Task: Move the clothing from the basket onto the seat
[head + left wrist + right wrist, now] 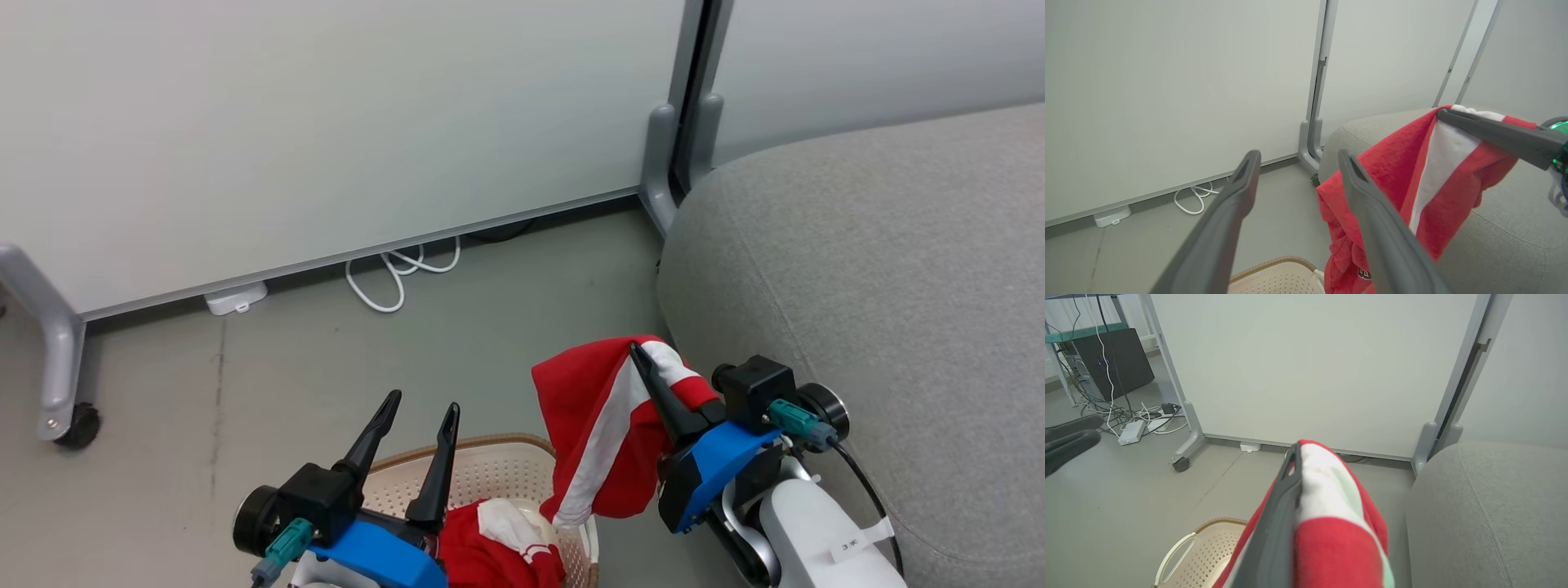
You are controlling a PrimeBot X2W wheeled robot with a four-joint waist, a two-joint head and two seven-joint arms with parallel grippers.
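The soft red garment with a white stripe hangs in the air between the cream perforated plastic basket and the rounded corner of the large grey upholstered seat. The right gripper is clamped on its top fold. A second red-and-white garment lies in the basket under the left gripper, whose fingers stand apart and empty. It looks best to lift until the hanging hem clears the seat's edge, carry well inward, then release.
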